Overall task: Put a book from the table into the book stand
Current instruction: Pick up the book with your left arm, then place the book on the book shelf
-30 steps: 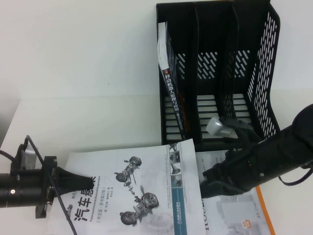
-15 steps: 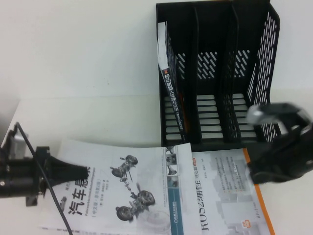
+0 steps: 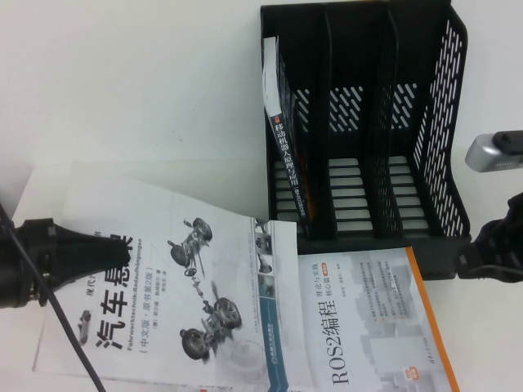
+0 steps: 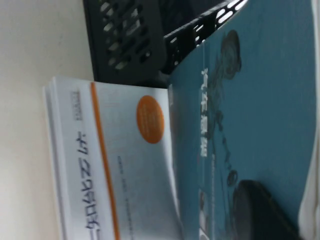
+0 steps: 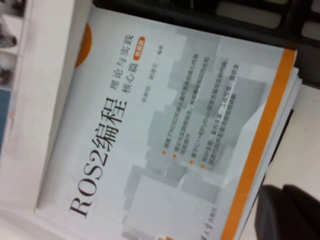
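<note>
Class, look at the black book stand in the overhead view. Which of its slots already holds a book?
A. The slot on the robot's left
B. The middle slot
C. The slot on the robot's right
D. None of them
A: a dark-spined book stands in the leftmost slot of the book stand, while the middle and right slots show only bare slotted floor.

"ROS2编程" on the orange-edged book (image 5: pixel 165 135); "汽车" on the book (image 3: pixel 172 294).

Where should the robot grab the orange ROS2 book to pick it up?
Probably the ROS2 book by its orange edge, from the right: that edge is bare, near the right gripper. Its other side lies under the car book, gripped by the left gripper.
</note>
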Robot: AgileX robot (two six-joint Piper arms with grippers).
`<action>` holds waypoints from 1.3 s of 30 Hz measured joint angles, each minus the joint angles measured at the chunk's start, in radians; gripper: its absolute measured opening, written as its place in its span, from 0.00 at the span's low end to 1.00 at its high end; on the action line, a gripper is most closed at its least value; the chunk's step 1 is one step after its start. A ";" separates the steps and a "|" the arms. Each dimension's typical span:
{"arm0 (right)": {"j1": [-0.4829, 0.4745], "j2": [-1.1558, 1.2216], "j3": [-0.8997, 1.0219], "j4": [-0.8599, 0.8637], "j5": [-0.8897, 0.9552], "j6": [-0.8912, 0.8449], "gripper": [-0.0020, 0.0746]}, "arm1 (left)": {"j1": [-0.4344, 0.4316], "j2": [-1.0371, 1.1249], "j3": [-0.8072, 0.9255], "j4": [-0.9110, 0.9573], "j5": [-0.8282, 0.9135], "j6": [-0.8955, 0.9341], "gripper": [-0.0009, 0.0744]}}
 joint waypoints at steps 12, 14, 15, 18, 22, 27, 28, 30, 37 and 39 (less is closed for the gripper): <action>0.000 0.000 0.000 -0.039 0.008 0.000 0.03 | -0.149 -0.101 -0.166 0.068 -0.006 -0.207 0.17; 0.000 0.000 0.000 -0.044 0.014 0.000 0.03 | -0.179 -0.101 -0.227 0.078 -0.018 -0.246 0.17; 0.000 0.000 0.000 -0.046 0.019 0.000 0.03 | -0.193 -0.101 -0.261 0.085 -0.024 -0.266 0.17; 0.000 0.000 0.000 -0.065 0.028 0.007 0.03 | -0.237 -0.101 -0.367 0.112 -0.054 -0.318 0.17; 0.000 -0.002 0.000 -0.137 0.044 0.075 0.03 | -0.282 -0.063 -0.536 0.152 -0.073 -0.384 0.17; 0.000 -0.028 0.002 -0.273 0.093 0.179 0.03 | -0.289 0.088 -0.830 0.190 -0.048 -0.507 0.17; 0.000 -0.042 0.002 -0.298 0.100 0.193 0.03 | -0.289 0.126 -0.889 0.195 -0.046 -0.532 0.17; 0.000 -0.072 0.002 -0.339 0.106 0.228 0.03 | -0.289 0.193 -0.990 0.205 -0.045 -0.584 0.17; -0.002 -0.162 0.002 -0.396 0.127 0.294 0.03 | -0.309 0.390 -1.266 0.248 -0.046 -0.723 0.17; -0.002 -0.173 0.002 -0.400 0.133 0.300 0.03 | -0.338 0.424 -1.304 0.264 -0.060 -0.742 0.17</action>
